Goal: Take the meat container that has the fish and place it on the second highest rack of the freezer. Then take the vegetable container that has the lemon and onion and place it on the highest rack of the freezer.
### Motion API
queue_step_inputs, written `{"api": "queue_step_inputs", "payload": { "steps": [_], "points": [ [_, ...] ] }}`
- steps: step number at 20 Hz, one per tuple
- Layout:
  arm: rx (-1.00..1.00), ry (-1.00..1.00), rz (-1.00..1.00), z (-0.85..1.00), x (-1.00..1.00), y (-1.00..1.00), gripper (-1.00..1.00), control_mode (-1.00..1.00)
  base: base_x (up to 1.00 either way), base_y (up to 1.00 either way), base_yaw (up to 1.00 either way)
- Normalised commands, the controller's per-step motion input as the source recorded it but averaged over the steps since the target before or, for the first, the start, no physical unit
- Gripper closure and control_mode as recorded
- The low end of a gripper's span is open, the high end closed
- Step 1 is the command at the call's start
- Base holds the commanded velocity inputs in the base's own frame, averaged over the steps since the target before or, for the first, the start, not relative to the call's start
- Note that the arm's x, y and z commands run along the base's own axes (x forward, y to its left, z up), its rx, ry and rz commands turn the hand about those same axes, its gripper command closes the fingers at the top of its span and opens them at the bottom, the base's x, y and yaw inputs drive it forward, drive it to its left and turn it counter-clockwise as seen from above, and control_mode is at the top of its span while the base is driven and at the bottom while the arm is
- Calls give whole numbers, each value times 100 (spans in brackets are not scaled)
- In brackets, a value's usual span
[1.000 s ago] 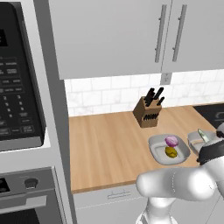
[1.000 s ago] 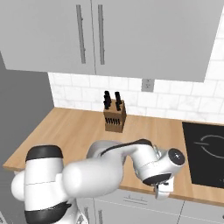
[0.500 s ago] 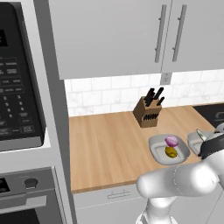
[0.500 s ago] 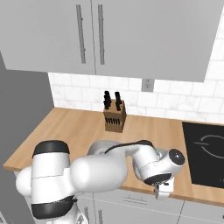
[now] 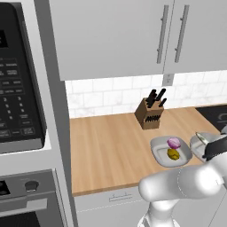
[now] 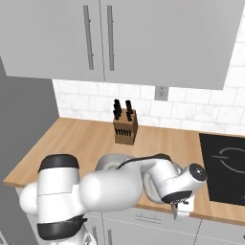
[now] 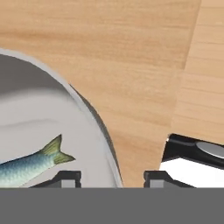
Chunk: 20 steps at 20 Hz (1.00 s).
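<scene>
**Colours I see**

My arm (image 5: 186, 186) is white w/ dark joints. The counter (image 5: 111, 146) is warm light-brown wood w/ streaky grain. The meat container (image 7: 39, 122) is pale grey; the fish (image 7: 30, 165) in it is silvery blue-green w/ a greenish tail. The vegetable container (image 5: 159, 153) is grey too, w/ a purple onion (image 5: 174, 142) & yellow lemon (image 5: 173, 154). Knife block (image 5: 148, 116) is brown w/ black handles. Wall tiles (image 5: 106, 95) are white, cupboards (image 5: 115, 35) pale grey, cooktop (image 6: 225, 165) black.
</scene>
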Motion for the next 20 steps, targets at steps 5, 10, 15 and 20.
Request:
{"api": "queue_step_inputs", "payload": {
  "steps": [5, 10, 15, 20],
  "points": [
    [-2, 10, 0, 0, 1, 6, 100, -100, 0, 0, 0],
    [-4, 5, 0, 0, 1, 9, 100, -100, 0, 0, 0],
    [0, 0, 0, 0, 0, 0, 100, -100, 0, 0, 0],
    [0, 0, -6, 6, -1, 0, 100, -100, 0, 0, 0]
  ]
}}
